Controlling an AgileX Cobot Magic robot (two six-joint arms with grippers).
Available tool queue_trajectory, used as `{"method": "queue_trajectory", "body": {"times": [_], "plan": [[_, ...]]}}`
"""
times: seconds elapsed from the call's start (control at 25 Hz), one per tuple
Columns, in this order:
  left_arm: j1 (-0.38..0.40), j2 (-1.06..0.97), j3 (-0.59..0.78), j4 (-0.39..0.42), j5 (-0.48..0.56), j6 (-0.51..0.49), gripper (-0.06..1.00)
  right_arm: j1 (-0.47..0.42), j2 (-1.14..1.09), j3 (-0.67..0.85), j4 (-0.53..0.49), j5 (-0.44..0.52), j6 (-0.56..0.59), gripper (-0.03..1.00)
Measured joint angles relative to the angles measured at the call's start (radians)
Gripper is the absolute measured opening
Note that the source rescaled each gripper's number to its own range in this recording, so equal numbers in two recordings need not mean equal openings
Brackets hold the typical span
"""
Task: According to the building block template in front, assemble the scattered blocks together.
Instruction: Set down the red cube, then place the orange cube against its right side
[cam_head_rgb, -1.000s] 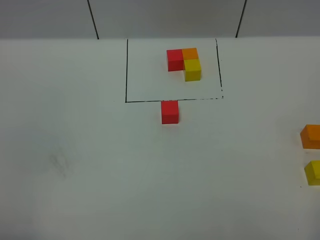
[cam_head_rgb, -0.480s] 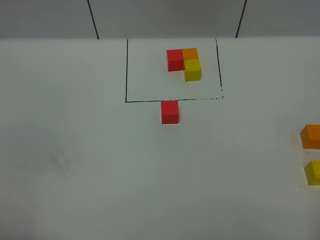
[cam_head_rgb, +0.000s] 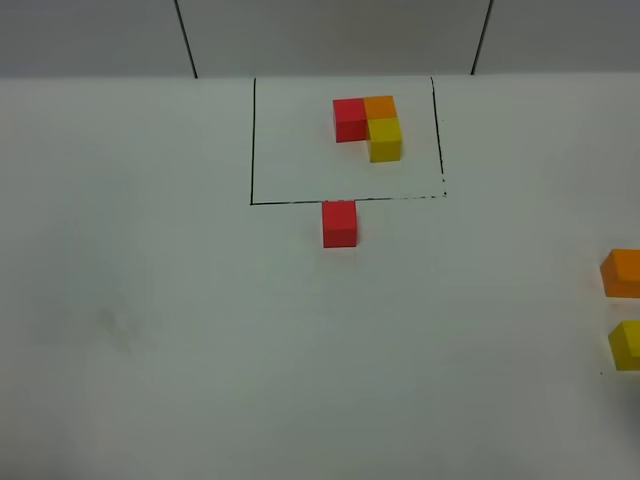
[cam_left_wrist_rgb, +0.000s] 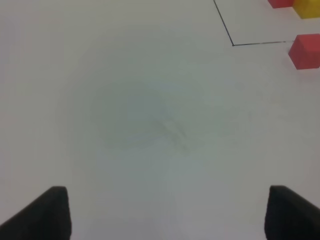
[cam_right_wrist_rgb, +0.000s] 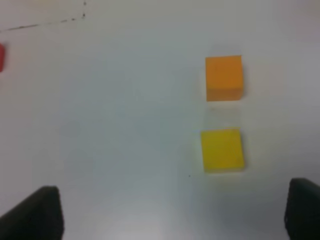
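The template (cam_head_rgb: 369, 126) is a red, orange and yellow L inside a black drawn rectangle (cam_head_rgb: 252, 140) at the table's back. A loose red cube (cam_head_rgb: 340, 223) sits just in front of the frame's front line; it also shows in the left wrist view (cam_left_wrist_rgb: 305, 51). The loose orange cube (cam_head_rgb: 622, 273) and yellow cube (cam_head_rgb: 627, 345) lie at the right edge, apart from each other. The right wrist view shows the orange cube (cam_right_wrist_rgb: 224, 77) and the yellow cube (cam_right_wrist_rgb: 222, 150) ahead of my open, empty right gripper (cam_right_wrist_rgb: 172, 212). My left gripper (cam_left_wrist_rgb: 165, 212) is open and empty over bare table.
The white table (cam_head_rgb: 180, 330) runs to a grey back wall (cam_head_rgb: 330, 35) with two dark vertical seams. Neither arm shows in the exterior high view. A faint smudge (cam_left_wrist_rgb: 170, 130) marks the table ahead of the left gripper.
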Motion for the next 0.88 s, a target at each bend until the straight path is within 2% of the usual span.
{"method": "queue_trajectory", "body": {"times": [0.24,0.36,0.52,0.72,0.88], "plan": [[0.0,0.0,0.0,0.0,0.0,0.0,0.68,0.0,0.475,-0.129,-0.054,-0.037,0.001,0.78],[0.0,0.0,0.0,0.0,0.0,0.0,0.68,-0.002,0.64,-0.192,-0.054,-0.068,0.001,0.77],[0.0,0.0,0.0,0.0,0.0,0.0,0.68,-0.054,0.784,-0.262,-0.044,-0.127,-0.03,0.75],[0.0,0.0,0.0,0.0,0.0,0.001,0.68,-0.153,0.885,-0.269,0.055,-0.158,-0.196,0.75],[0.0,0.0,0.0,0.0,0.0,0.0,0.68,-0.172,0.943,-0.272,0.134,-0.177,-0.304,0.74]]}}
